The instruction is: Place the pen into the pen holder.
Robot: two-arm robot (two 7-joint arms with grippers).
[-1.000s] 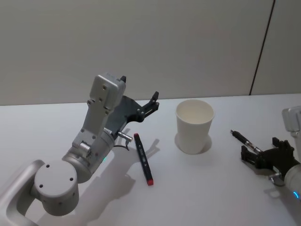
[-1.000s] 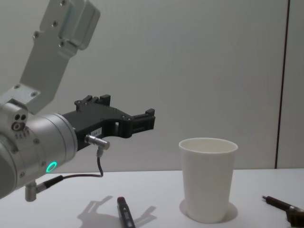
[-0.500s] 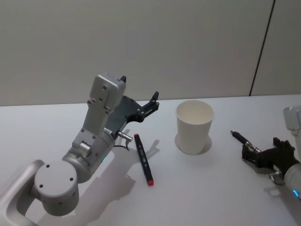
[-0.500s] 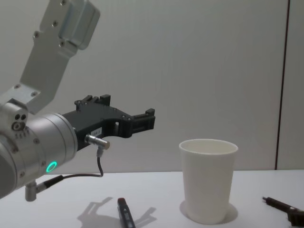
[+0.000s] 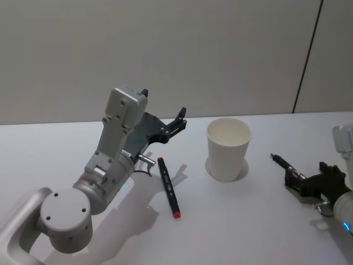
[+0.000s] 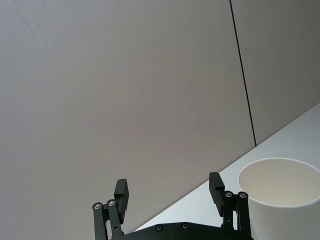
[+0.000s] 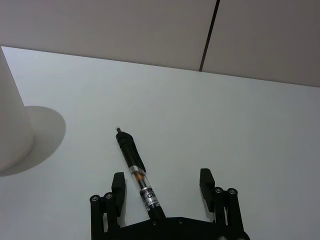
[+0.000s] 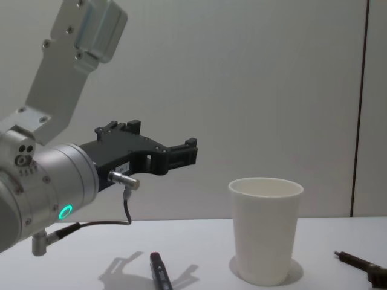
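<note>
Pen (image 7: 136,170) lies on the tabletop (image 7: 250,130) between the wide fingers of the right gripper (image 7: 161,176), set for grasping; left gripper (image 6: 168,186) idles raised, fingers wide.

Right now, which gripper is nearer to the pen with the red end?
Left. The left gripper hangs open above the red-ended pen; the right gripper is across the table, past the pen holder, open at a second pen.
</note>
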